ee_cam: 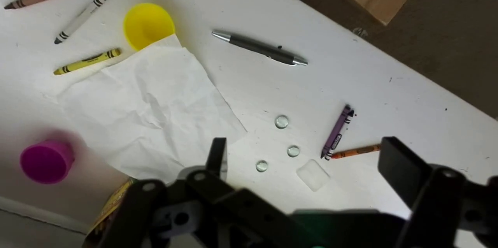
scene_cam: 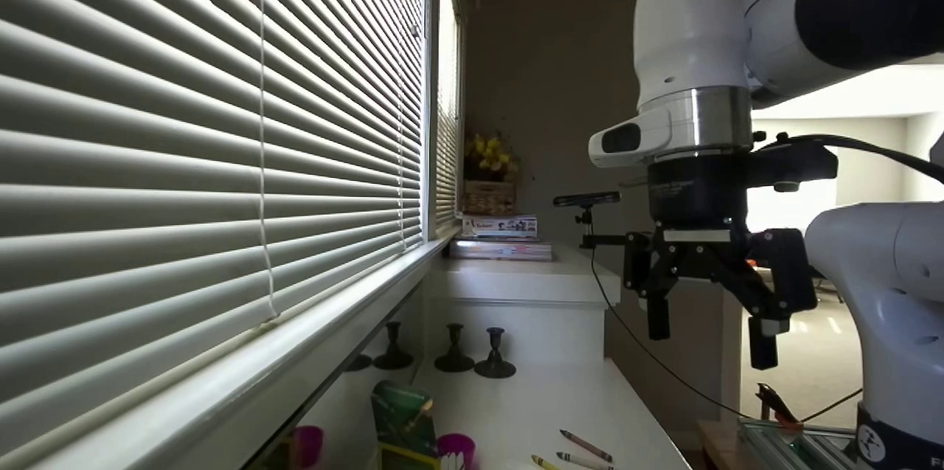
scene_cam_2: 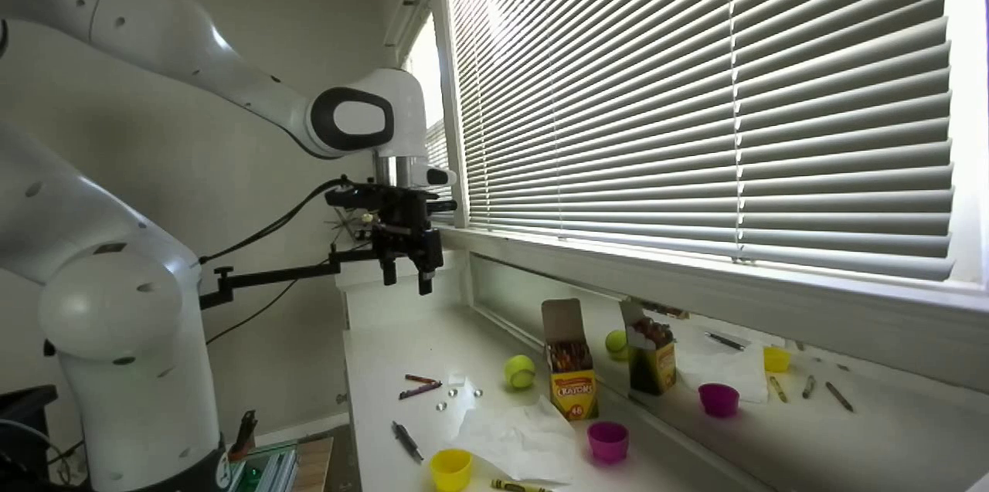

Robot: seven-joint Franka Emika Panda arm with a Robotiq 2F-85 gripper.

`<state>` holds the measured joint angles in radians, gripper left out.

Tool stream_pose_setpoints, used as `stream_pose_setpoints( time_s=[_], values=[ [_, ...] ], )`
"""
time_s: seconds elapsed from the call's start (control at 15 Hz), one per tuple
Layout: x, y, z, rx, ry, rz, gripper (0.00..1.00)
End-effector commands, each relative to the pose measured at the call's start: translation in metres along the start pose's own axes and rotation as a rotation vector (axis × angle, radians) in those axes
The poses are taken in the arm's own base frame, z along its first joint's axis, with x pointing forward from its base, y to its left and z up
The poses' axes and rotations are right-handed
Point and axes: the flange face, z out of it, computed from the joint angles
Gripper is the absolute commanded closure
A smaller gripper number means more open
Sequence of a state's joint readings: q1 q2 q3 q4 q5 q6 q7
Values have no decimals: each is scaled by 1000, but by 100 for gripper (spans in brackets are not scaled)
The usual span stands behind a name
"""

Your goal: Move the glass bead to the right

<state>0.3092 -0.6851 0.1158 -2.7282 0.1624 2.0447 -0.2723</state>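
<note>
Three small round clear glass beads lie on the white countertop: an upper bead [ee_cam: 281, 122], a middle bead [ee_cam: 293, 151] and a lower left bead [ee_cam: 262, 166] in the wrist view. They also show as small shiny dots, one being a bead [scene_cam_2: 478, 393], in an exterior view. My gripper [ee_cam: 301, 145] is open and empty, its fingers wide apart. It hangs high above the counter in both exterior views, as a gripper [scene_cam: 711, 348] and a gripper [scene_cam_2: 408, 287]. The beads appear between the fingers in the wrist view but lie well below them.
A clear square piece [ee_cam: 313, 175], purple crayon [ee_cam: 335, 132] and orange crayon [ee_cam: 358, 151] lie by the beads. Crumpled paper [ee_cam: 151, 100], a pen [ee_cam: 260, 48], yellow cup [ee_cam: 146, 24], magenta cup [ee_cam: 46, 161], crayon box [scene_cam_2: 573, 391] and tennis ball [scene_cam_2: 520, 371] stand around. Mirror and window border the counter.
</note>
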Motion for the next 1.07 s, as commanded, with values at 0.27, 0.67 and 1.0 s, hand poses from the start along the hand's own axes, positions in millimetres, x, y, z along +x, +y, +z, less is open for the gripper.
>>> stream_pose_setpoints(
  time_s=[0.27,0.67,1.0],
  values=[
    [12,-3,44,38,-37,-56,0],
    [41,-31,100,42,-40,-209,0],
    [57,-52,144,18,-32,-308,0]
  ],
)
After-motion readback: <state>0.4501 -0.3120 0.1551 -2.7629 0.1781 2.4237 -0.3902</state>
